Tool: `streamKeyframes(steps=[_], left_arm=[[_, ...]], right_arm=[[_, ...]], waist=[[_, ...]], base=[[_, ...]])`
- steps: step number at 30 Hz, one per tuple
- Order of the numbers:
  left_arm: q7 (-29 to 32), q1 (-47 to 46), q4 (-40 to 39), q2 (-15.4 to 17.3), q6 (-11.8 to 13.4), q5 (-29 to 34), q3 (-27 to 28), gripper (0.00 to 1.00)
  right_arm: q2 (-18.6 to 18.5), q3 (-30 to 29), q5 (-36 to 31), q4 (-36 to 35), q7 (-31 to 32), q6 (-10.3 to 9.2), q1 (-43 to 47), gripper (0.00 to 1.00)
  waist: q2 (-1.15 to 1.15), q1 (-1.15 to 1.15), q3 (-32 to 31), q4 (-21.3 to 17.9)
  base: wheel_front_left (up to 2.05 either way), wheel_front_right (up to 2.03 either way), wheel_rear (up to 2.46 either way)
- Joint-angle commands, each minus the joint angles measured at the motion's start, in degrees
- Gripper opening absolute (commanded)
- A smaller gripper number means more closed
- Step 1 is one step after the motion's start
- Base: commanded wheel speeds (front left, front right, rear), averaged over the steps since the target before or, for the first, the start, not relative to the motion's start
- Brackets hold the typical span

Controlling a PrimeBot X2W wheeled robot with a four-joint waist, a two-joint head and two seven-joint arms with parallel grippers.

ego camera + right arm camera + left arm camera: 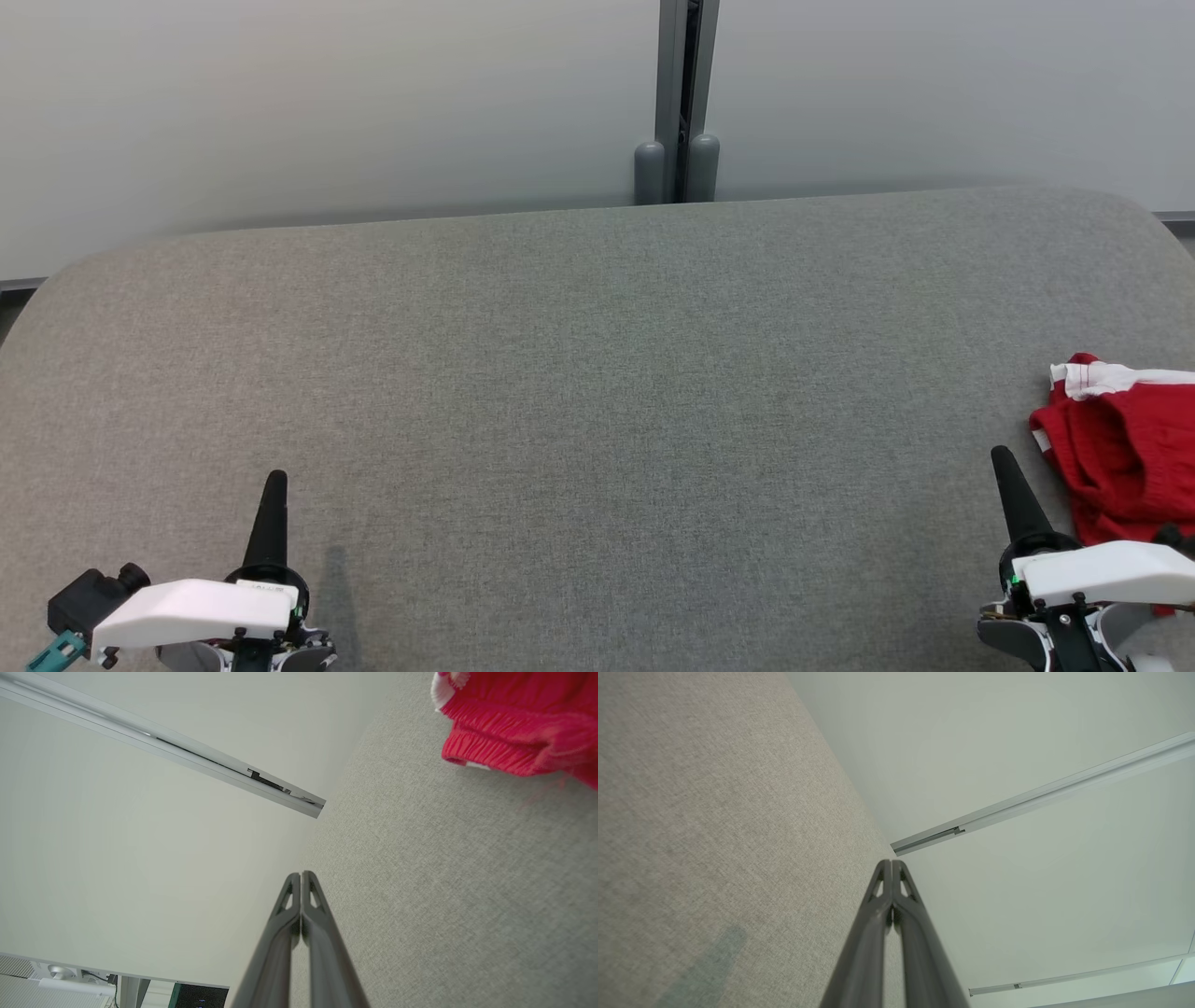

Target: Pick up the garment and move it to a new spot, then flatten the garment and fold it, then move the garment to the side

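Grey woven fabric covers the broad worktop (pixel 579 392), which spans the head view from edge to edge, with rounded far corners. Behind it, across the top of the frame, stands a pale wall (pixel 327 103) with a grey post (pixel 686 93) at upper centre.

At the far right edge of the frame, a little below the middle, lies the red garment (pixel 1120 457) with white trim. It is bunched in soft folds and partly cut off by the frame. The right wrist view shows its gathered elastic band at the upper right.

At the lower left sits the left gripper (pixel 274 485). At the lower right, just beside the garment, sits the right gripper (pixel 1006 471). Each has its two dark fingers pressed together to a point and holds nothing.

You cannot settle the stage from this. A garment lying off to the side fits cloth waiting to be carried to the middle, and equally cloth set aside after folding.

Judge first how the garment lies, since its right part is out of frame. The visible part looks rumpled rather than squared, though that is only a reading. Mind the right fingertips, which point close past the cloth. It is loose fabric and would likely drag or snag under a careless sweep.
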Motion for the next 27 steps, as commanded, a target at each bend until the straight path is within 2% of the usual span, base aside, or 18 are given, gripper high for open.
streamKeyframes(steps=[1,27], left_arm=[[0.29,-1.48,-0.66,0.35,-0.53,-1.17,0.40,0.00],[3.53,-2.17,-2.50,0.44,-2.06,-13.75,2.09,0.00]], right_arm=[[-0.56,-0.31,1.04,-0.80,0.24,0.01,0.11,0.00],[-0.71,-2.05,14.49,-3.50,3.71,0.01,0.56,0.00]], waist=[[0.00,0.00,-0.02,0.01],[0.00,0.00,-0.94,0.52]], base=[[0.00,0.00,0.00],[0.00,0.00,0.00]])
